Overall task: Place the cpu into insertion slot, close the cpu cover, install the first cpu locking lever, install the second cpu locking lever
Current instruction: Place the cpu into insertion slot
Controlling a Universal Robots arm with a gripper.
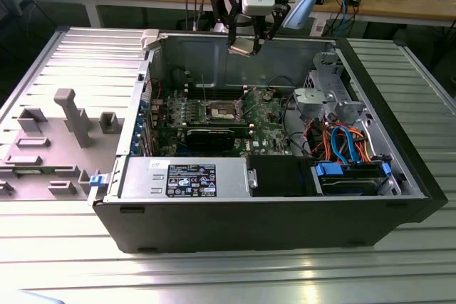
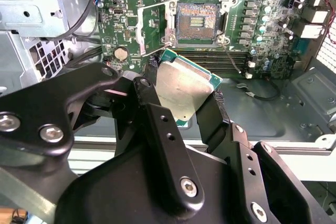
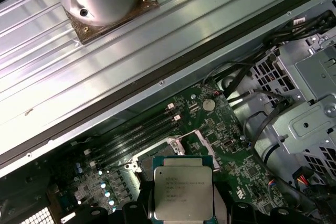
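Note:
My gripper (image 1: 242,39) hangs above the rear wall of the open computer case (image 1: 285,226), shut on the cpu (image 1: 241,46). In both wrist views the cpu (image 2: 184,90) (image 3: 182,187) is a silver-topped square with a green rim, pinched by its edges between the black fingers (image 2: 153,103). Below it on the green board lies the insertion slot (image 2: 198,20) (image 1: 219,110), bare, with a dark pin field. Its cpu cover (image 2: 143,29) stands swung open beside the socket. A thin locking lever (image 2: 231,59) sticks out across the memory slots. The cpu is well above the slot and apart from it.
Long memory slots (image 2: 210,56) run beside the socket. A black card (image 1: 214,135), the power supply (image 1: 206,176), a metal drive cage (image 1: 324,97) and blue and orange cables (image 1: 342,144) fill the case. A grey panel with plastic fixtures (image 1: 71,115) lies at the exterior view's left.

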